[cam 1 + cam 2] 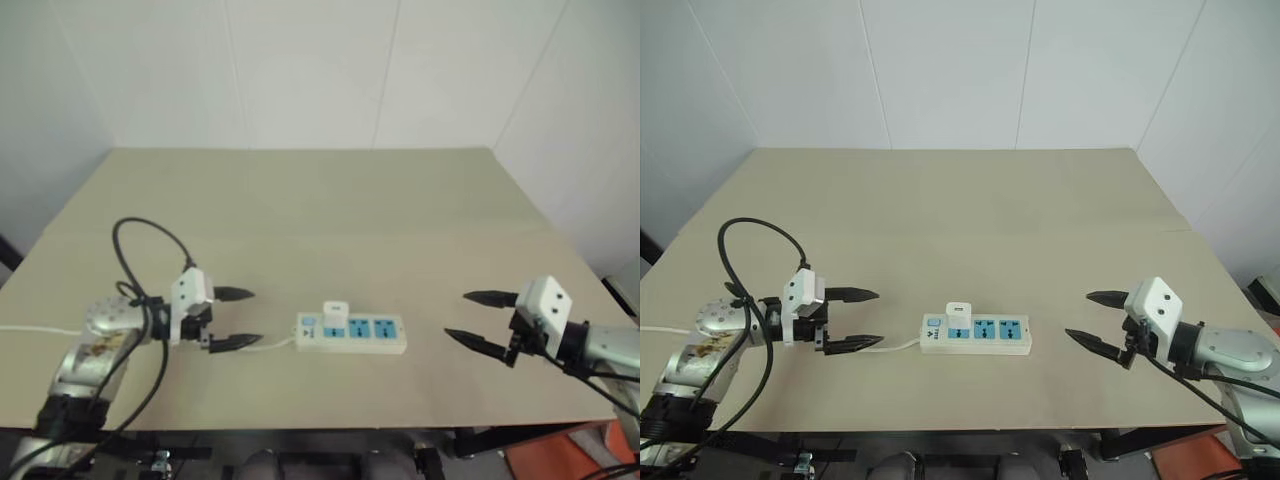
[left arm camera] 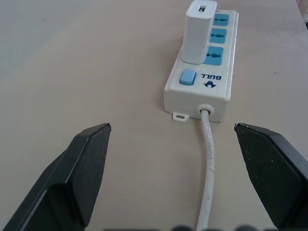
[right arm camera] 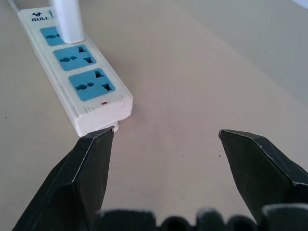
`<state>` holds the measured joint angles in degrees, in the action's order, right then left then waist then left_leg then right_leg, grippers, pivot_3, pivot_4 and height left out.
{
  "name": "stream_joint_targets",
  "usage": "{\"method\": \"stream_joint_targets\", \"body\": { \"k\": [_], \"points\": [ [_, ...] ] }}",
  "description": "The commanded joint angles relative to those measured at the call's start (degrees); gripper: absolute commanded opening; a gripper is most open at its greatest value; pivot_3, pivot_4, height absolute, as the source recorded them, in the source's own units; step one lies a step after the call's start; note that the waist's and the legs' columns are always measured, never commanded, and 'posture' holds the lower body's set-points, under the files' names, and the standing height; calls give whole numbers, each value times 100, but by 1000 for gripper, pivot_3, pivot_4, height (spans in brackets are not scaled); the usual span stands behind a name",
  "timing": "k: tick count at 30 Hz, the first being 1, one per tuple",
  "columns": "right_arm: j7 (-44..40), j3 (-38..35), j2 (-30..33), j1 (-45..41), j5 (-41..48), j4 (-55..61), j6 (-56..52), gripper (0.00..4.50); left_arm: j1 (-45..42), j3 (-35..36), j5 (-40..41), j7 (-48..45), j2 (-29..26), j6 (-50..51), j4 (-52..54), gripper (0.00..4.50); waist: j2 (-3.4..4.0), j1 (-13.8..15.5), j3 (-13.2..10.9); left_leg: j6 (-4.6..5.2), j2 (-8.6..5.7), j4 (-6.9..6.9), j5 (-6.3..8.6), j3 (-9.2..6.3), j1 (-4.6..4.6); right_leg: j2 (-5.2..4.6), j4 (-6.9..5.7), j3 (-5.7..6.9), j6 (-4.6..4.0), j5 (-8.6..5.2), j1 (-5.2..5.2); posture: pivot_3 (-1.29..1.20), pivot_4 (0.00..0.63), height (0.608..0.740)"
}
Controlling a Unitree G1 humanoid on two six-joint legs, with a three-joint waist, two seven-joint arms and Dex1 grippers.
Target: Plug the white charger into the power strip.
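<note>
Both tools (image 1: 245,318) (image 1: 462,315) open, empty; white charger (image 1: 334,317) hiding 1 power strip (image 1: 380,342) socket.

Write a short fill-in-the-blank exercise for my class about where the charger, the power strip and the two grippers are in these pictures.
1. The white charger stands plugged into the socket nearest the ____ of the power strip.
2. The strip has ____ blue sockets.
3. Both the left gripper and the right gripper are ____ and hold nothing.
4. The strip lies ____ the two grippers.

Missing words: switch; three; open; between
</note>
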<state>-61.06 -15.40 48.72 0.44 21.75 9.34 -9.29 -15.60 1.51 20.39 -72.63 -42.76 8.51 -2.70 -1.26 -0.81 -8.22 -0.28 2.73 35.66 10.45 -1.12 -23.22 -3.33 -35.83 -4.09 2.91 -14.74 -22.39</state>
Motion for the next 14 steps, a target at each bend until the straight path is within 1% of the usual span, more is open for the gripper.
{"method": "stream_joint_targets", "body": {
  "k": [1, 4, 14],
  "points": [
    [-150, -294, 184, -26, 148, -27, 91, 4199, 61, 217, 181, 13, -141, 66, 310, 4490, -1, 0, -1, 0, 0, 0, 0, 0, 0, 0, 0, 0, -4, -3, 0, 0, 150, 740],
    [-213, -371, 237, -27, 183, -41, 82, 4199, 131, 336, 260, 45, -225, 143, 415, 4490, -2, 1, -2, 0, 0, 0, 0, 1, 0, 0, 0, 0, -23, -13, 0, 0, 150, 740],
    [-43, -514, 262, 130, 40, 110, 62, 4199, 226, 393, 500, -76, -378, 415, 636, 4490, -3, 2, -3, 0, 1, 0, 0, 3, 2, 0, -1, -1, -23, -14, 1, 0, 150, 740]
  ]
}}
